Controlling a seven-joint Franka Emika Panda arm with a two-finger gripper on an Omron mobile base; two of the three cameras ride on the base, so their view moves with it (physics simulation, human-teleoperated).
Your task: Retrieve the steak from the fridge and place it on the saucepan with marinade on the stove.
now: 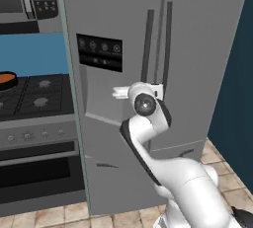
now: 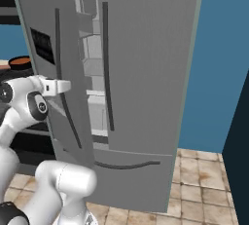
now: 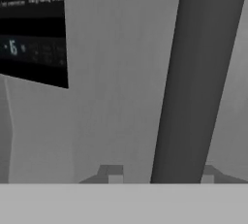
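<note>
The fridge is only partly open: in the right base view the left door stands swung out a little, and pale inner shelves show through the gap between the two doors. The steak cannot be made out on those shelves; it is presumably inside, hidden by the doors.

The claw sits right at the left door's long dark handle. In the hand view the handle runs up between the two finger tips, which stand on either side of it with a clear gap, so the claw is parted around the bar rather than clamped; whether either tip touches the handle is hard to tell at this close range. The black dispenser panel lies to one side of the handle.

To the left, the stove carries the saucepan on a far burner, with the orange-brown marinade showing inside its rim.

By this reckoning the task is at an early stage. The door has been started but is not wide enough to reach in. Left to do: open it fully, find and grasp the steak, carry it over to the stove, and set it in the saucepan.
</note>
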